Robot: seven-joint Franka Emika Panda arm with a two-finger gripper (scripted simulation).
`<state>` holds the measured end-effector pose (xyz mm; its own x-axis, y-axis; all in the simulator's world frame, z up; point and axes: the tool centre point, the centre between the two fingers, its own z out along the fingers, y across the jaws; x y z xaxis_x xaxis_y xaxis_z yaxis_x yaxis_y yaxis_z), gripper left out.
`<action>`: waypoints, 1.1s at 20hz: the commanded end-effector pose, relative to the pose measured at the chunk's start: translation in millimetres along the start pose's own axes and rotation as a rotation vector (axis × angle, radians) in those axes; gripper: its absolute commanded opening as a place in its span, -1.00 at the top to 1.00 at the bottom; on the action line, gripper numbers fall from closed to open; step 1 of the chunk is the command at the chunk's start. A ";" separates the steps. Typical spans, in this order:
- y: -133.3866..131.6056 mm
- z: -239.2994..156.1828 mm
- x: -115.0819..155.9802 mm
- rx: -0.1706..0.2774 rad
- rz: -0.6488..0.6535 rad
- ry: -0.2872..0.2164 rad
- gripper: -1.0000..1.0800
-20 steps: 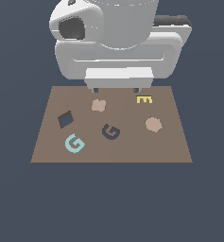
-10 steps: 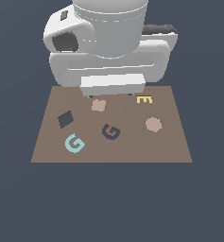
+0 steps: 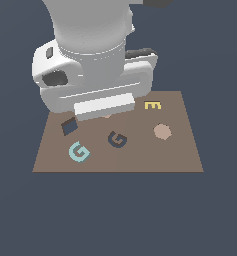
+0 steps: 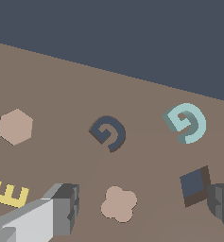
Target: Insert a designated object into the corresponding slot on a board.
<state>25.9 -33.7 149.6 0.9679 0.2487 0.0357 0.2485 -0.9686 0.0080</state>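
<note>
The light-teal G block [image 3: 79,151] lies flat on the brown board [image 3: 180,155], near its front corner on the exterior view's left. It also shows in the wrist view [image 4: 186,122]. The dark navy G-shaped recess [image 3: 118,139] is at the board's middle, a short way from the teal G, and shows in the wrist view too [image 4: 108,133]. My gripper [image 4: 144,202] is open and empty, held above the board. One finger [image 4: 61,208] is beside a pink clover piece and the other finger [image 4: 222,201] is by the dark square recess. In the exterior view my hand [image 3: 105,106] hides the fingers.
A dark square recess [image 3: 69,126] sits behind the teal G. A yellow E block [image 3: 153,105], a pink hexagon [image 3: 162,131] and a pink clover piece [image 4: 118,203] also lie on the board. My arm's bulk covers the board's back part on the exterior view's left.
My arm has swung towards the exterior view's left and come forward over the back of the board. The blocks have not moved.
</note>
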 end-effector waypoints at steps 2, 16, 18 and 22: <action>16.7 15.8 2.4 0.003 -0.086 -0.005 -0.92; 77.0 78.1 28.2 0.015 -0.426 -0.024 -0.92; 82.2 84.2 32.1 0.016 -0.459 -0.026 -0.92; 89.8 93.6 38.6 0.017 -0.511 -0.029 -0.92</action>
<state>85.6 -109.1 61.2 0.7374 0.6755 0.0040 0.6755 -0.7374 0.0010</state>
